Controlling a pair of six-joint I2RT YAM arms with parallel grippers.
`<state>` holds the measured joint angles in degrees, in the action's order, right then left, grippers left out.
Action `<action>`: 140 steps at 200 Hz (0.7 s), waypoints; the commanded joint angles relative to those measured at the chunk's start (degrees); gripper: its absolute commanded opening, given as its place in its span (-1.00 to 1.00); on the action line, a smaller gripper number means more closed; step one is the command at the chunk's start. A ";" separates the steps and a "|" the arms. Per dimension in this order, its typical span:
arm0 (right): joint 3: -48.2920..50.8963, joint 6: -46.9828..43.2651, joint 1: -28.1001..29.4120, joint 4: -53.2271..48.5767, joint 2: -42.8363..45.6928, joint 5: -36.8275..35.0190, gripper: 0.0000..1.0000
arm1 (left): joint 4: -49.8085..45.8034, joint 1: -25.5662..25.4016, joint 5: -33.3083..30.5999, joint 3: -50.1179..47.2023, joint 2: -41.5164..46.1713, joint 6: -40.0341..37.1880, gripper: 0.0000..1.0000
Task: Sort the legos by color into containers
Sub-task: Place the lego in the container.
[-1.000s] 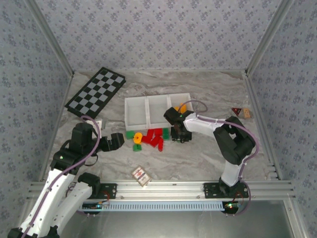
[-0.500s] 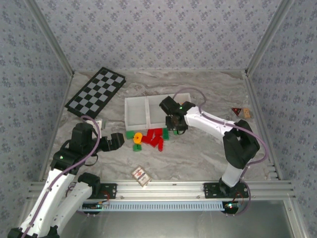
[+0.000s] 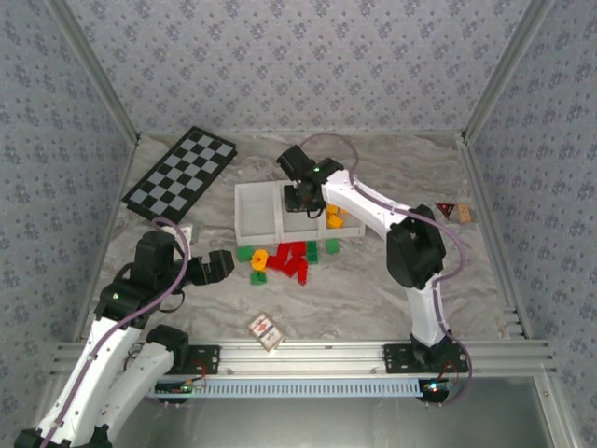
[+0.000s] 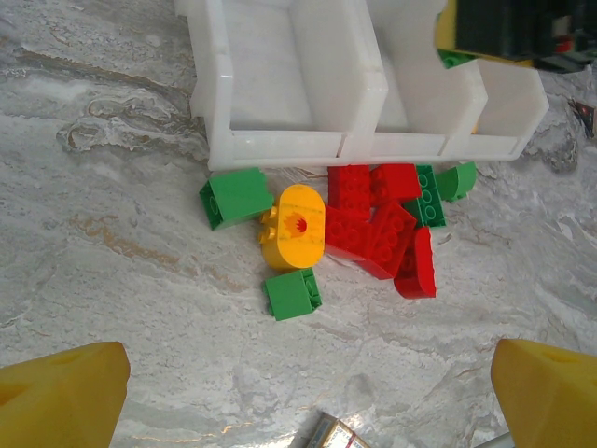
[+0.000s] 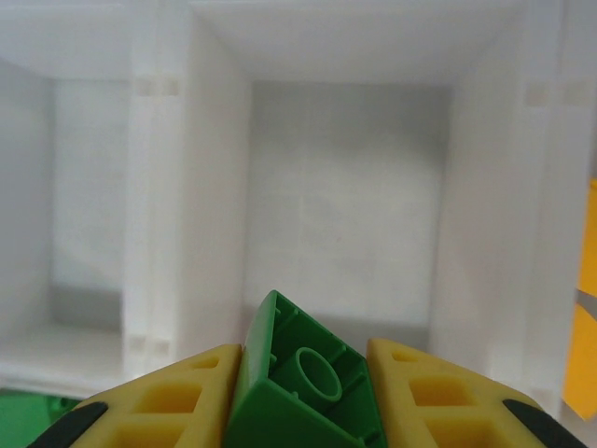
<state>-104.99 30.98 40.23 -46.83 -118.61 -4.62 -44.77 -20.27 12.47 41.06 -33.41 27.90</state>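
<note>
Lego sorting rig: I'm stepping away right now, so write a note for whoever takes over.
Right gripper: shut on a small green plastic brick, over the middle compartment of the white three-compartment plastic tray.
Left gripper: open, holding nothing.
Done: some orange-yellow lego in the right compartment.
To do: release the green; sort the red bricks, other green bricks and the yellow rounded brick lying on the marble table.
</note>
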 commanded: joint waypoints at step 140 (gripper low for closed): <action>-2.62 -0.66 -0.84 -1.89 -1.31 2.29 -0.02 | 1.27 -0.15 0.89 -0.10 0.89 -0.39 0.99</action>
<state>-106.45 30.57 38.85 -47.20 -123.57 -1.26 -44.75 -20.27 12.49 40.97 -32.99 27.90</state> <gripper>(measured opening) 0.487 0.994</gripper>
